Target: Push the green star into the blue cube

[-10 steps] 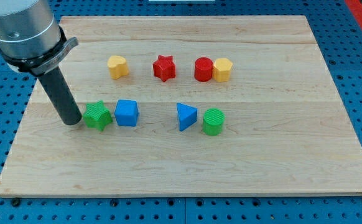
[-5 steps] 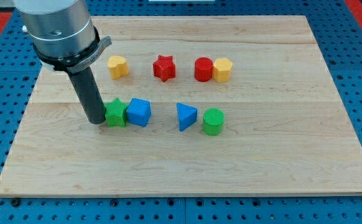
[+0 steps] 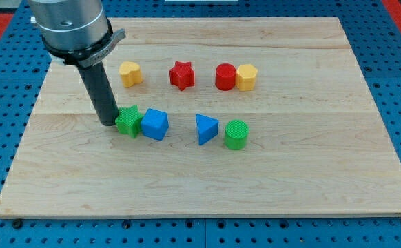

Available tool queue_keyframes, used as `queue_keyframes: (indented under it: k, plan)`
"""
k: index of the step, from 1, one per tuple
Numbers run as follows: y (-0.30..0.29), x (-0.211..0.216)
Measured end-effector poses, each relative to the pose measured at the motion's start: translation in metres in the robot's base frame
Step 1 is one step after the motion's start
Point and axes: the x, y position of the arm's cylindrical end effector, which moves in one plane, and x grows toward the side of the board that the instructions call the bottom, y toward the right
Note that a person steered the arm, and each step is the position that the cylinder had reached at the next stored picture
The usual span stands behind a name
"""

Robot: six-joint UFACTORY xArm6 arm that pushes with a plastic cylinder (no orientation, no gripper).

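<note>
Two blocks in contact: the green plastic star point(image 3: 128, 122) rests against the blue plastic cube point(image 3: 154, 124) on the wooden bench point(image 3: 207, 186).
My tip point(image 3: 108, 122), a bare rod with no end effector jaws to open or close, touches the star's far side from the cube. Any further push should be short and aimed through both centres, lest the star slip past.
</note>
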Motion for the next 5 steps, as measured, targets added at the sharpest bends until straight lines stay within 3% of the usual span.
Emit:
queue_keyframes:
  k: [3,5]
  plan:
    - [0.005,-0.003]
    - [0.052,-0.003]
